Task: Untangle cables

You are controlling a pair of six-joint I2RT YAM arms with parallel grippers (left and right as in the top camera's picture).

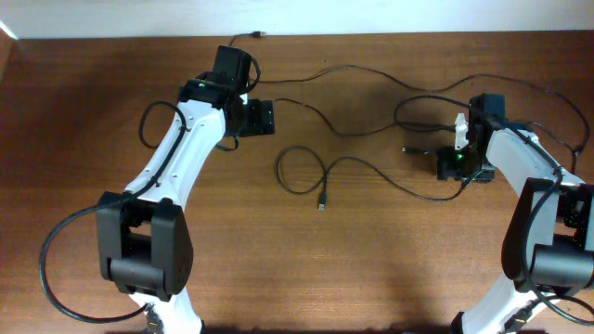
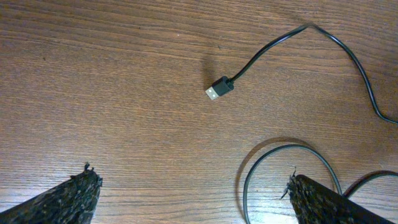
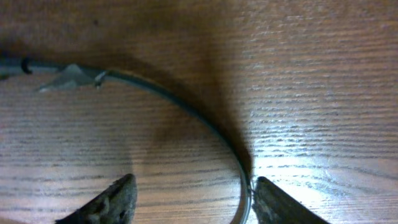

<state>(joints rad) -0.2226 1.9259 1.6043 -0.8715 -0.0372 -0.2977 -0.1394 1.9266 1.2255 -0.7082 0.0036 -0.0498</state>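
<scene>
Brown wood-grain tabletop (image 1: pixel 83 111) fills every view. On it, thin black flexible cables (image 1: pixel 323 190) sprawl across centre & right side, w/ one loose loop mid-table. Small black USB plug with silver tip (image 2: pixel 219 89) lies flat on the wood at end of one cable. Second small plug (image 1: pixel 261 34) sits near far edge. L gripper (image 2: pixel 196 200) is released, fingers (image 2: pixel 68 199) wide apart, loop just beside one of them. R gripper (image 3: pixel 193 202) is also spread, grasping nothing. One cable strand (image 3: pixel 186 109) arcs btwn its fingers, hugging one finger (image 3: pixel 280 202).
</scene>
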